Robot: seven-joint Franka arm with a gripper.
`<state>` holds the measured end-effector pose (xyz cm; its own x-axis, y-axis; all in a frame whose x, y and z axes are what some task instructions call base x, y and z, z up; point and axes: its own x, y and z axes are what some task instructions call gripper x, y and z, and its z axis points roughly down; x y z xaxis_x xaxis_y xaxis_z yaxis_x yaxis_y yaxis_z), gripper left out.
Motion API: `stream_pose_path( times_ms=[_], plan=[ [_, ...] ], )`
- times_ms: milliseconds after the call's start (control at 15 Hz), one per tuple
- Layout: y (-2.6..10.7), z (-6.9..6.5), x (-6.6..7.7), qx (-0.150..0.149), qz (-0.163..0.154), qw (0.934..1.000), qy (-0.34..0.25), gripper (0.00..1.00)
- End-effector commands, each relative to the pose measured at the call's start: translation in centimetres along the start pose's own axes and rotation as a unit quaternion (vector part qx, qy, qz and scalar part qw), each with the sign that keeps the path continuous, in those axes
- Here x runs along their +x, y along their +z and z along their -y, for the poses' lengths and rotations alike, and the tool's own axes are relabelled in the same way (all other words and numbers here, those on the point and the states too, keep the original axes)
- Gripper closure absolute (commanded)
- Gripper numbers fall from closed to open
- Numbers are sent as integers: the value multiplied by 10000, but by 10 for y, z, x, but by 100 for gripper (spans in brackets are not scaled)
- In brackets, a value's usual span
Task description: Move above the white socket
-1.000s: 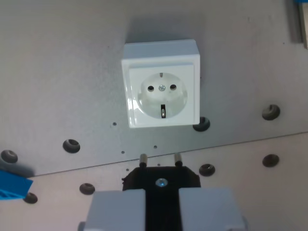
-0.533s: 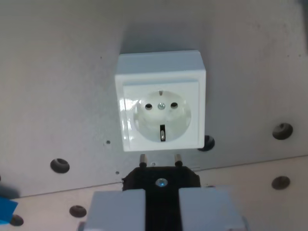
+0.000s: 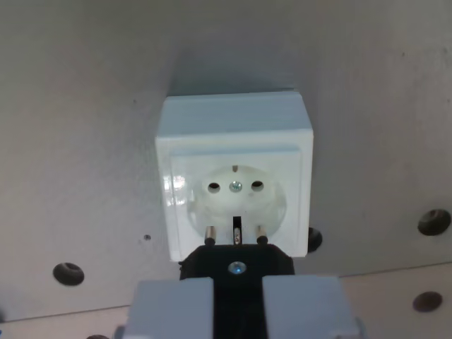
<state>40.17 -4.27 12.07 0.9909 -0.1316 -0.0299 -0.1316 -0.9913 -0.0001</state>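
Observation:
The white socket [image 3: 235, 185] sits on a grey board in the middle of the wrist view, its round recess with two holes and a centre screw facing the camera. My gripper [image 3: 236, 300] is at the bottom of the view, shut on a black plug [image 3: 236, 263]. The plug's two metal pins point up in the view and overlap the lower edge of the socket's recess. I cannot tell whether the pins touch the socket.
The grey board [image 3: 78, 141] has dark mounting holes, one at the wrist view's left [image 3: 68, 272] and two at the right [image 3: 433, 221]. A lighter panel edge runs along the bottom right [image 3: 395, 296].
The camera has moved closer to the socket, which now looks larger and lower in view. The plug's pins now overlap the socket's face. The blue object at the left has left the view.

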Motion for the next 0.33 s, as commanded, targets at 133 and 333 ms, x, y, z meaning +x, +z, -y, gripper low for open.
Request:
stream_pose_path(
  times_ms=[133, 333],
  plan=[
    [11, -5, -6, 100, -559, 9983, -96, 100],
    [14, -5, -7, 104, -574, 9983, -95, 100]
  ],
)
